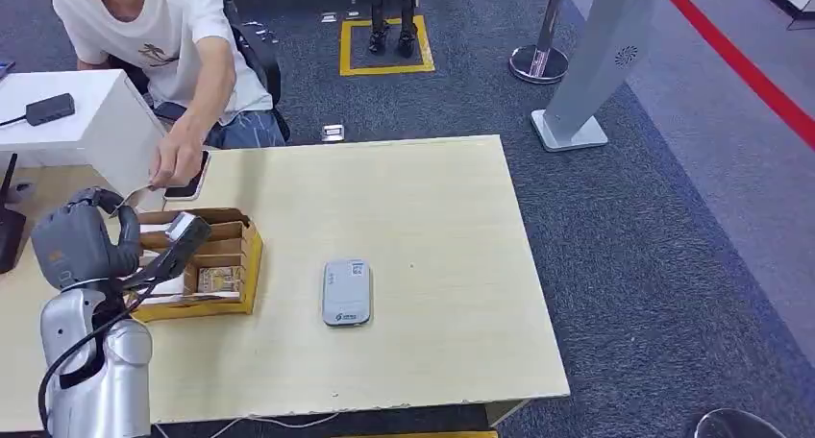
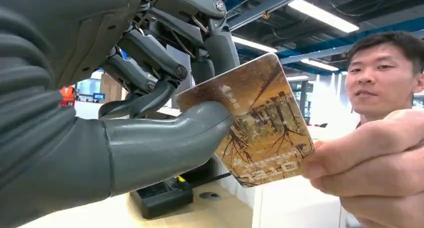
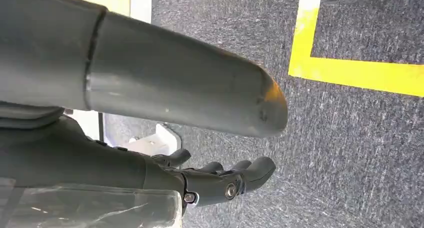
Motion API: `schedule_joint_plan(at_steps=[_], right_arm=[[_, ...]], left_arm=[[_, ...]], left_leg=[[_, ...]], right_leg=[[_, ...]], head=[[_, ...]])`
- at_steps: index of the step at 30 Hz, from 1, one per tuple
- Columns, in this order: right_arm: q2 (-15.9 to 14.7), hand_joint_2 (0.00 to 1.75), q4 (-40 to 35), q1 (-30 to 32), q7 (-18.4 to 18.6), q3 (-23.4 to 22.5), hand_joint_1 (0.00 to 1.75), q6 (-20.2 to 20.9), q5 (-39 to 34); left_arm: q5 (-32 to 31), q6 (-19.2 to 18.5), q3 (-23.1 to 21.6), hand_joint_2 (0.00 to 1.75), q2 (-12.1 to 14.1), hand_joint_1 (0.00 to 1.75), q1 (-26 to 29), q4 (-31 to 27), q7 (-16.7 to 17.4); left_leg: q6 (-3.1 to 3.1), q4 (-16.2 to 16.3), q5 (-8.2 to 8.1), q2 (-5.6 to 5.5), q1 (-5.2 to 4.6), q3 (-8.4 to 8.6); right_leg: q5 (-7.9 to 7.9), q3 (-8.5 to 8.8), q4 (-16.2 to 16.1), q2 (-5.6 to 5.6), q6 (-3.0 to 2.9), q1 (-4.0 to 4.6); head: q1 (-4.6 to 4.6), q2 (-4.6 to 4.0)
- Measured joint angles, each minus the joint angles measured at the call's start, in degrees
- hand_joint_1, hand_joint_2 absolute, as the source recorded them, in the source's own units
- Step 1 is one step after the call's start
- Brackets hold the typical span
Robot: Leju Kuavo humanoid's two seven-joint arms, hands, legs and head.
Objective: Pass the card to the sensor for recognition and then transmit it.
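Brown and gold, the card sits pinched in the robot's left hand, thumb pressed on its printed face and the darker fingers behind it. In the left wrist view its long axis runs from the fingers at centre out toward the lower right of the frame, where a person's hand grips the far corner. So both hold it at once, from opposite ends.

In the head view this meeting happens at the left of the frame, above the wooden box. The grey sensor lies flat on the table at centre, well apart from the card and off to the right of it.

Right hand hangs toward the carpet, fingers nearly straight, holding nothing that I can see. The left hand is much the nearer to the sensor, I'd judge.
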Motion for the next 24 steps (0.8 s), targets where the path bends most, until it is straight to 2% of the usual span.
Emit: schedule_joint_plan(at_steps=[4,5,6,11,13,14,17,22,23,24], right_arm=[[0.0,0.00,0.0,0.0,0.0,0.0,0.00,0.1,0.0],[0.0,0.00,0.0,0.0,0.0,0.0,0.00,0.1,0.0],[0.0,0.00,0.0,0.0,0.0,0.0,0.00,0.1,0.0],[0.0,0.00,0.0,0.0,0.0,0.0,0.00,0.2,-0.1],[0.1,0.00,0.0,0.0,0.0,0.0,0.00,0.2,-0.1],[0.1,0.00,0.0,0.0,0.0,0.0,0.00,0.2,-0.2],[0.1,0.00,0.0,0.0,0.0,0.0,0.00,0.2,-0.9],[0.1,0.00,0.0,0.0,0.1,-0.1,0.00,0.2,-1.0],[0.1,0.00,0.0,0.0,0.1,-0.2,0.00,0.2,-1.0],[0.1,0.00,0.0,0.0,0.1,-0.2,0.00,0.2,-1.0]], left_arm=[[-0.7,-0.4,0.0,1.75,-0.1,1.75,-0.1,0.2,-0.1],[-0.8,-0.5,0.0,1.75,-0.2,0.00,-0.1,0.4,-0.1],[-0.8,-0.5,0.0,0.00,-0.2,0.00,-0.1,0.4,-0.1],[-1.2,-1.9,0.0,0.00,-0.8,0.00,-0.1,0.5,-0.1],[-1.9,-3.8,-0.2,0.00,-1.0,0.00,0.0,0.5,-0.1],[-2.3,-4.7,-0.6,1.75,-1.0,0.00,0.1,0.5,-0.1],[-3.1,-7.3,-2.6,1.75,-1.0,0.00,0.7,0.5,0.1],[-3.0,-8.3,-6.1,1.75,-1.0,0.00,2.3,0.5,0.1],[-3.0,-8.4,-6.6,0.00,-0.9,0.00,2.6,0.5,0.2],[-2.8,-8.8,-7.3,0.00,-0.8,0.00,2.8,0.4,0.4]], left_leg=[[0.00,0.0,0.00,0.00,0.00,0.00],[0.00,0.0,0.00,0.00,0.00,0.00],[0.00,0.0,0.00,0.00,0.00,0.00],[0.00,0.0,0.00,0.00,0.00,0.00],[0.00,0.0,0.00,-0.01,-0.01,0.00],[0.00,0.0,0.00,-0.01,-0.01,0.00],[0.00,0.0,0.00,-0.01,-0.01,0.00],[0.00,0.0,0.00,-0.02,-0.01,0.00],[0.00,0.0,0.00,-0.02,-0.01,0.00],[0.00,0.0,0.00,-0.03,-0.01,0.00]], right_leg=[[0.00,0.00,0.0,0.00,0.00,0.00],[0.00,0.00,0.0,0.00,0.00,0.00],[0.00,0.00,0.0,0.00,0.00,0.00],[0.00,0.00,0.0,-0.02,0.00,0.00],[0.00,0.00,0.0,-0.02,0.00,0.00],[0.00,0.00,0.0,-0.02,0.00,0.00],[0.00,0.01,0.0,-0.03,0.00,-0.01],[0.00,0.01,0.0,-0.03,0.00,-0.01],[0.00,0.01,0.0,-0.03,0.00,-0.01],[0.00,0.01,0.0,-0.03,0.00,-0.01]], head=[[0.00,0.00],[0.00,0.00],[0.00,0.00],[0.02,0.00],[0.00,0.00],[0.02,0.00],[0.00,0.00],[0.00,0.00],[0.00,0.00],[0.00,0.00]])
